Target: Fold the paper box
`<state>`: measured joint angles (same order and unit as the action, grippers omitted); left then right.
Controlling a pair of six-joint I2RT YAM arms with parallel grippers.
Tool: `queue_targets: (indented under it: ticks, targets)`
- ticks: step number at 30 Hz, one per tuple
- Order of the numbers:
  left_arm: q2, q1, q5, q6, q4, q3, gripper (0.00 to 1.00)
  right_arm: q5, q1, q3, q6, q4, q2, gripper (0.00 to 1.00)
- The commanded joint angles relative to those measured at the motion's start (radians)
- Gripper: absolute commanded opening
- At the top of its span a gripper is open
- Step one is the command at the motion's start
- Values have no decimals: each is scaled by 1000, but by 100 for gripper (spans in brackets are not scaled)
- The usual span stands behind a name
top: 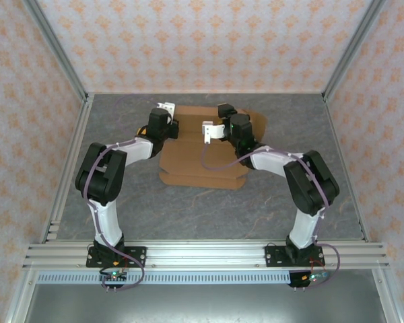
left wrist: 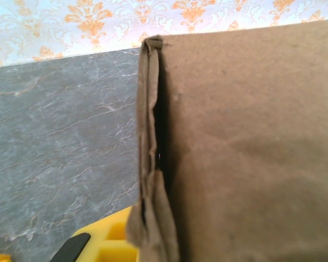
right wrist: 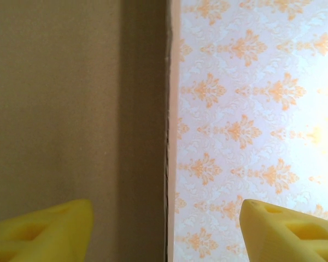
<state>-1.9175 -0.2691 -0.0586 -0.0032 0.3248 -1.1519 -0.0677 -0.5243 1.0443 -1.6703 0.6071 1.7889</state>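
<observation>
The left fingers [left wrist: 106,240] are closed. One yellow finger shows at the bottom of the left wrist view, pressed against a doubled-over edge of the paper box [top: 202,165]. The other finger is hidden behind the cardboard, so the fingers probably pinch that folded flap, though the contact itself cannot be seen.

The right fingers [right wrist: 44,229] stand wide apart and hold nothing. A thin upright cardboard edge runs between them and touches neither tip. The left-hand finger is in front of the brown panel, and the right-hand one is against the patterned wall [right wrist: 251,109].

From above, the paper box lies mid-worktop [top: 256,208] between the two arms. Its near part lies flat in layered panels with a stepped front edge. Its far part rises towards both wrists, which reach in from either side.

The box is plain brown cardboard, matte and slightly fibrous. The gripped edge is a crumpled, wavy fold of two or three layers with a dark slit behind it. The worktop is grey with a marbled, veined look. The walls carry a pale paper with repeating orange floral motifs. The fingers are bright yellow, moulded with recessed pockets.
</observation>
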Motion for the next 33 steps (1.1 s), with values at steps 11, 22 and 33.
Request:
queue_targets:
  ticks: [11, 22, 33]
  targets:
    - [60, 9, 71, -54, -108, -11, 0, 41, -46, -101, 811, -392, -430, 79]
    - [61, 12, 66, -59, -113, -3, 0, -45, 114, 245, 1699, -894, -338, 81]
    - [63, 12, 68, -59, -102, 1, 0, -116, 172, 574, 1932, -1131, -64, 81]
